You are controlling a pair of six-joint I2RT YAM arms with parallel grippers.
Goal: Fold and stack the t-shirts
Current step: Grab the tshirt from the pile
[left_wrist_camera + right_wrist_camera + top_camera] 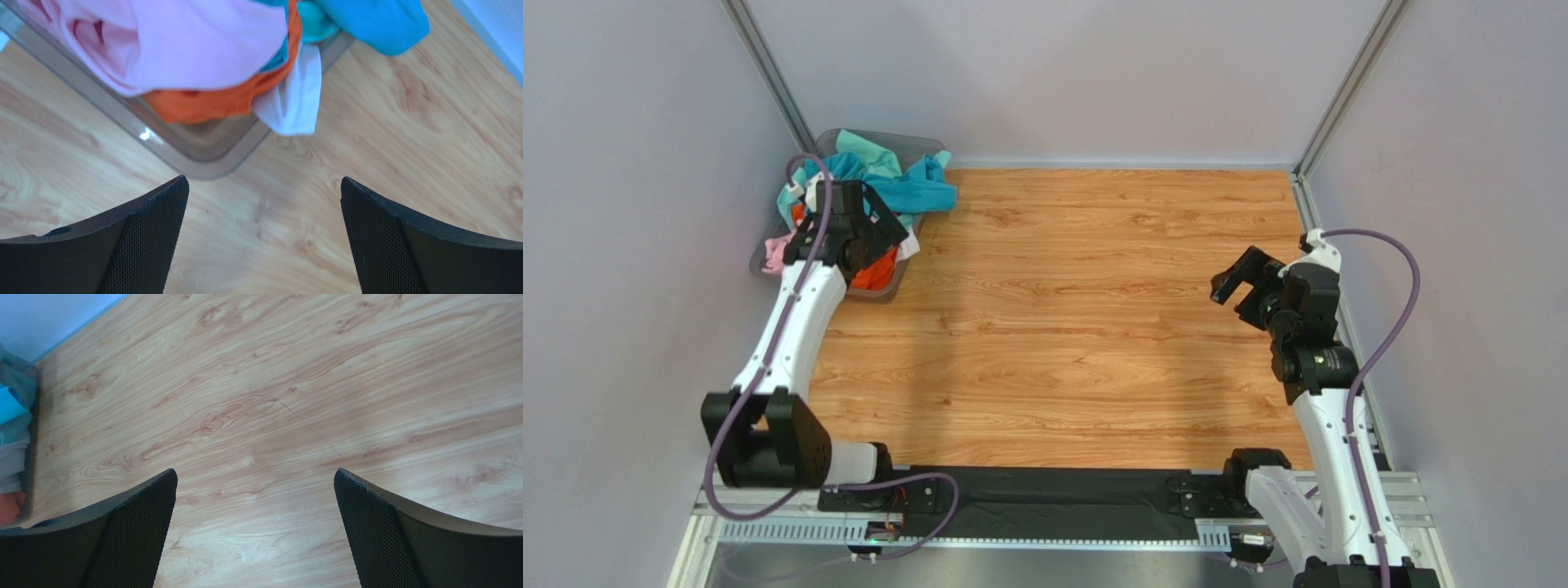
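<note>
Wooden table (1075, 319), grey walls (1075, 74): I hold the left gripper (263, 187) wide open at the bin (205, 160), the right gripper (255, 474) open well apart. All t-shirts (202, 43) lie heaped in the bin; folding has not begun.

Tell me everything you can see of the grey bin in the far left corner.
The bin is a grey, translucent plastic tub with rounded corners. It stands upright on the wooden table, at its far left corner. Crumpled t-shirts in pink, orange, teal and white overfill it and hang over its rim. The open left pincer hovers by its near corner, apart from it.
</note>
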